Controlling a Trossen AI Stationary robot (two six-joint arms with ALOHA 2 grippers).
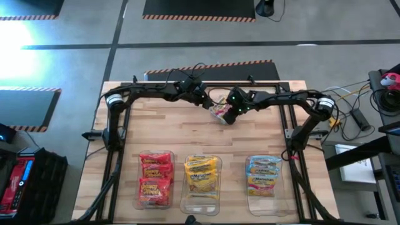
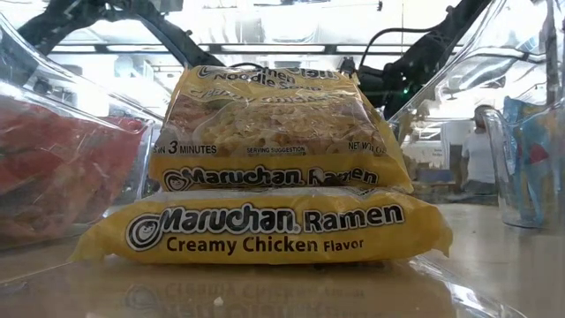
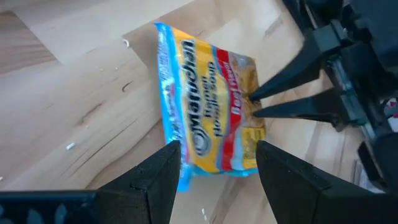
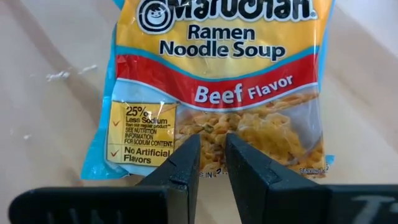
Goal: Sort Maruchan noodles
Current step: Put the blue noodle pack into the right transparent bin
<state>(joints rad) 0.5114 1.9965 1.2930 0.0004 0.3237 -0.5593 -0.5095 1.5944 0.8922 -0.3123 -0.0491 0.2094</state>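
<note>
Three clear bins along the near edge of the table [image 1: 156, 134] hold sorted packets, but you get only a partial look at them: from table height the yellow packets [image 2: 265, 231] fill the middle of the picture, two stacked, and the red packets [image 2: 53, 177] and blue packets [image 2: 540, 159] to either side are cut off and blurred behind bin walls. From above you can see the red bin [image 1: 155, 180], the yellow bin [image 1: 201, 178] and the blue bin [image 1: 264, 176] side by side, though you cannot count the packets in each stack for certain.

Your working packet, the light blue and yellow beef packet [image 1: 220, 112], lies near the far middle of the table, between the two arms. The right gripper [image 4: 212, 160] has its fingers pinched together on one long edge of that packet; from the left wrist camera you see those two fingers meeting on the packet's yellow edge. Whether that edge is lifted off the wood is hard to tell.

The left gripper [image 3: 217, 167] sits at the packet's adjacent short end with its fingers spread, one on each side of the packet's corner, gripping nothing.
</note>
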